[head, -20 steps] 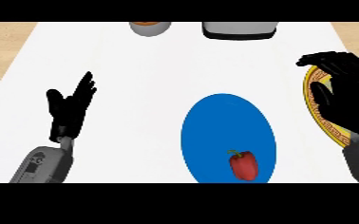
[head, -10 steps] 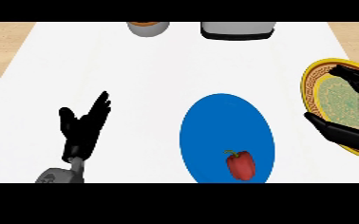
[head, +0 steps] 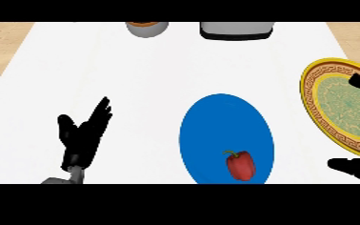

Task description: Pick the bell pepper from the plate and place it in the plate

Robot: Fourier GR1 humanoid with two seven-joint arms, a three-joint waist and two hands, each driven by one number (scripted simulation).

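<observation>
The red bell pepper (head: 241,165) is lying on the blue plate (head: 218,119), near the bottom of it, with its green stem pointing up and to the left. Nothing is touching it. The blue plate is sitting on the white desk (head: 141,86), in front of the robot.

The other plate, the yellow plate (head: 318,106) with a green middle, is sitting at the right side of the desk, near the blue one but not touching it. That is probably where the pepper is going, since the pepper is not on it yet.

The right hand (head: 346,166) is showing only a little at the right edge, low down, just beside the yellow plate. Another dark bit is showing higher up over that plate. I cannot tell if its fingers are wide or curled. It is the hand nearer the pepper, so it is likely the one to pick it up.

The left hand (head: 83,134) is resting at the lower left, well apart from both plates, with its fingers straight and spread wide, holding nothing.

A grey bowl (head: 147,27) and a grey box (head: 236,30) are sitting at the far edge.
</observation>
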